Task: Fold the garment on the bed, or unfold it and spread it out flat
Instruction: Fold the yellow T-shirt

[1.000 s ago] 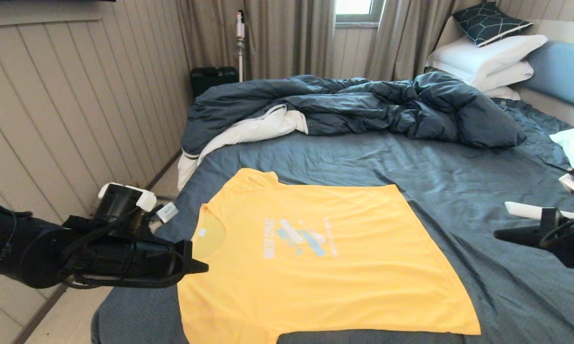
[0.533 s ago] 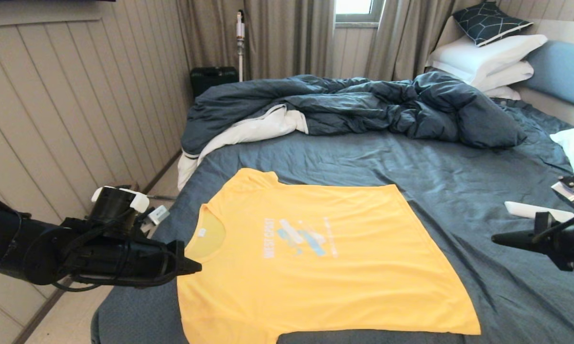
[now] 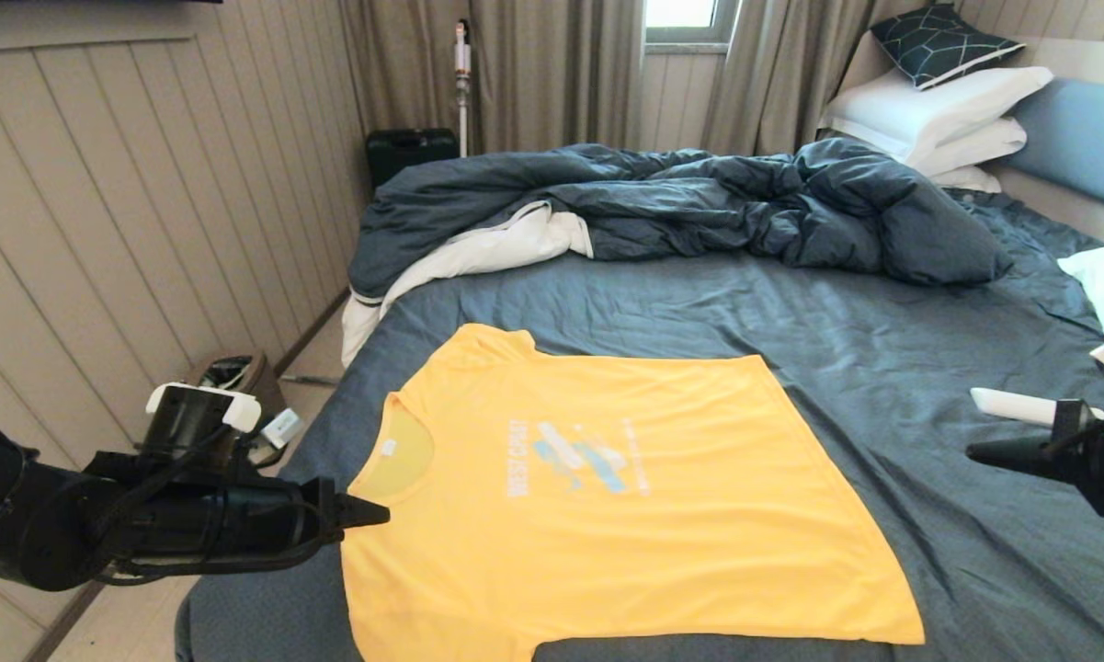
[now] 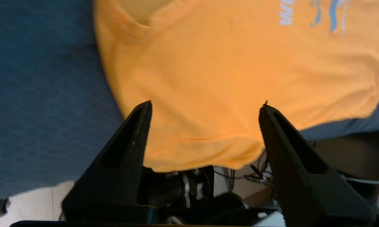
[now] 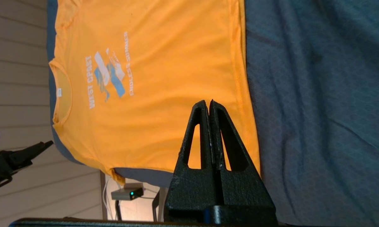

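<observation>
Left gripper (image 4: 205,105) is hanging wide open, shirt (image 3: 607,487) lying flat just ahead of it on the bed (image 3: 882,368). Right gripper (image 5: 210,105) is sitting pinched shut, empty. Grabbing only 1 layer could be bunching it up.

- Left arm reaches in level from the left; its hand (image 4: 205,105) has the two fingers spread wide, nothing between them.
- Right arm enters low at the right edge, seemingly level; its hand (image 5: 208,102) has both fingers pressed together, empty.
</observation>
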